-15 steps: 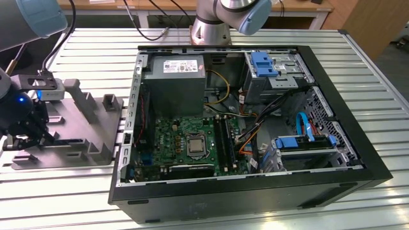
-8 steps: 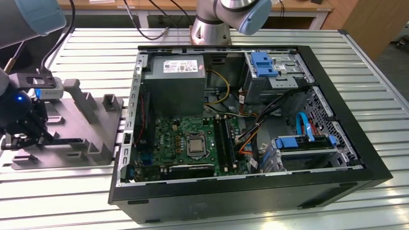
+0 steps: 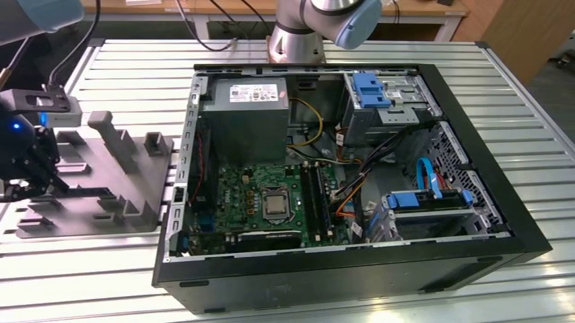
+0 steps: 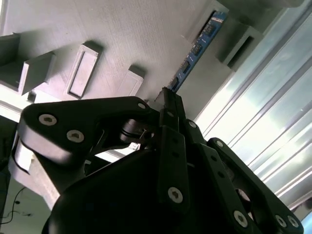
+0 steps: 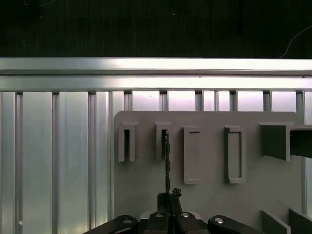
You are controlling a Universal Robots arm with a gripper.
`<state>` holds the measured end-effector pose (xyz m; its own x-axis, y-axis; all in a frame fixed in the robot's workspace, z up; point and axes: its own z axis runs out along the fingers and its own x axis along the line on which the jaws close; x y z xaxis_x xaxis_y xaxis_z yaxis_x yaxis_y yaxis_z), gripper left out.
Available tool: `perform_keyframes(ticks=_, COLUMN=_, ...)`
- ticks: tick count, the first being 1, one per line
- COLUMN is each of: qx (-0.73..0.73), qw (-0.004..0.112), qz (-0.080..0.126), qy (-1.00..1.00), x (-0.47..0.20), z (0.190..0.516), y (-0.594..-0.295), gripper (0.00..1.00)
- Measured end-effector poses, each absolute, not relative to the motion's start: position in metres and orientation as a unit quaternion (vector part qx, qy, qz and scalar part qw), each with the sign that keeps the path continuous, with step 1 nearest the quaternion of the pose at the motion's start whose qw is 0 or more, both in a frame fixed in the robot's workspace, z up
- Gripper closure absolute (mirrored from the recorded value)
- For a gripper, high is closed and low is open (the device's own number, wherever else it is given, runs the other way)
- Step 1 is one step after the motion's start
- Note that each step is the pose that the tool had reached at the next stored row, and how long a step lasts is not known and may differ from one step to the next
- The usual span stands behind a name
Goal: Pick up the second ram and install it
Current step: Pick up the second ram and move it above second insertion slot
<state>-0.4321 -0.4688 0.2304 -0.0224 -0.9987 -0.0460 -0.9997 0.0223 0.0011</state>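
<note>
Exterior view: the gripper (image 3: 31,178) hangs low over the grey plate (image 3: 99,205) at the exterior view's left, on the slatted desk (image 3: 503,87); the open computer case (image 3: 359,269) lies beside the plate, well apart from the gripper, with its motherboard (image 3: 242,192) face up. Second wrist view: the second ram (image 4: 195,51) runs away from the gripper (image 4: 168,100) as a thin strip on edge, blue along one face; the jaws look closed together on its near end; its far end reaches between upright blocks of the plate (image 4: 122,34). First wrist view: the second ram (image 5: 166,161) shows edge-on as a slim dark line, one end pinched at the gripper (image 5: 169,196), the other sitting in the slotted block (image 5: 159,141); so the card is in the grip but not clear of its holder, and nowhere near the case. Risks, as I judge them: the hold is on one end only, so the long free length could sag or twist in the jaws; a pull out of line with the slot could jam the far end in the block, drag the plate or bend the card; a slip in the grip would leave it tilted and hard to seat squarely.
</note>
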Motion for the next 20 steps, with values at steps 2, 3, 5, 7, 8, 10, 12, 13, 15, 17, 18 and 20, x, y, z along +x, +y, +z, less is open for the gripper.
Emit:
perform_keyframes(ticks=2, qx=-0.699, qw=0.016, qz=0.016, qy=0.715, x=-0.432, z=0.236, y=-0.469, gripper=0.89)
perform_keyframes(ticks=3, qx=-0.699, qw=0.016, qz=0.016, qy=0.715, x=-0.432, z=0.238, y=-0.469, gripper=0.89)
perform_keyframes(ticks=5, qx=-0.699, qw=0.016, qz=0.016, qy=0.715, x=-0.432, z=0.239, y=-0.469, gripper=0.89)
perform_keyframes(ticks=7, qx=-0.699, qw=0.016, qz=0.016, qy=0.715, x=-0.432, z=0.239, y=-0.469, gripper=0.89)
perform_keyframes(ticks=8, qx=-0.699, qw=0.016, qz=0.016, qy=0.715, x=-0.432, z=0.239, y=-0.469, gripper=0.89)
perform_keyframes(ticks=10, qx=-0.699, qw=0.016, qz=0.016, qy=0.715, x=-0.432, z=0.24, y=-0.469, gripper=0.89)
perform_keyframes(ticks=12, qx=-0.699, qw=0.016, qz=0.016, qy=0.714, x=-0.432, z=0.24, y=-0.469, gripper=0.89)
perform_keyframes(ticks=13, qx=-0.699, qw=0.016, qz=0.017, qy=0.714, x=-0.432, z=0.241, y=-0.469, gripper=0.89)
perform_keyframes(ticks=15, qx=-0.699, qw=0.016, qz=0.016, qy=0.714, x=-0.432, z=0.245, y=-0.469, gripper=0.89)
perform_keyframes(ticks=17, qx=-0.699, qw=0.016, qz=0.016, qy=0.714, x=-0.432, z=0.252, y=-0.469, gripper=0.89)
perform_keyframes(ticks=18, qx=-0.699, qw=0.016, qz=0.016, qy=0.714, x=-0.432, z=0.255, y=-0.469, gripper=0.89)
perform_keyframes(ticks=20, qx=-0.699, qw=0.016, qz=0.016, qy=0.714, x=-0.432, z=0.262, y=-0.469, gripper=0.89)
